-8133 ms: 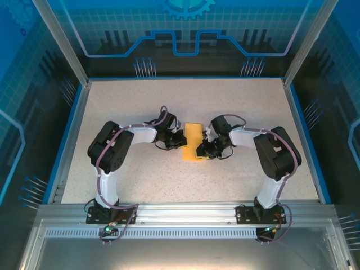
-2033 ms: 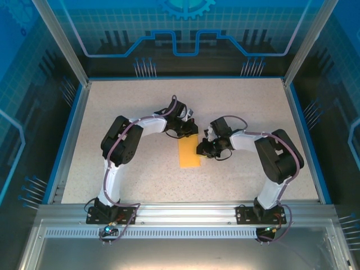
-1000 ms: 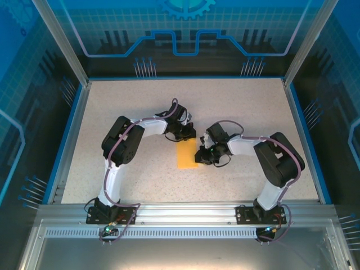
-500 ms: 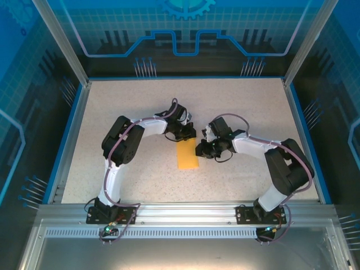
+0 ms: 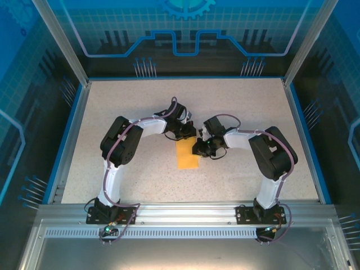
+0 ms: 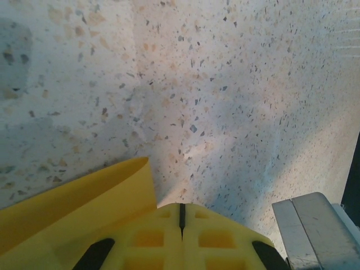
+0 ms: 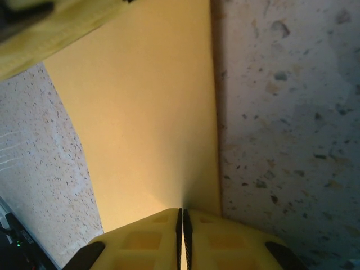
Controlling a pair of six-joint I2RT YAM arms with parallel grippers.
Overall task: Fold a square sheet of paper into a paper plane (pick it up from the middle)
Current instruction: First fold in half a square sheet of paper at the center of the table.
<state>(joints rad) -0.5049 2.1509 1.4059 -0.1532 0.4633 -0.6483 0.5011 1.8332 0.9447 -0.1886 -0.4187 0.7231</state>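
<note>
Speckled off-white stone-look table (image 5: 118, 118), blue rim on three sides, silver rail along the near edge; aluminium corner posts (image 5: 59, 42) and blue printed panels wall the cell in. Left gripper (image 5: 189, 135): its yellow fingers (image 6: 149, 239) are pressed together, only a hairline seam between them, low over the table at the far end of the orange-yellow sheet of paper (image 5: 187, 155). In the left wrist view a raised, curling flap of that sheet runs in beside and under the fingertips; cannot tell whether it is pinched. Right gripper (image 5: 198, 148): yellow fingers (image 7: 143, 239) likewise closed to a thin slit, tips meeting the sheet near its right-hand fold edge, apparently resting on top rather than gripping. The sheet lies near the middle of the table between the two grippers, folded into a narrow strip, long axis running near to far, far end under the left gripper, near end free and flat.
</note>
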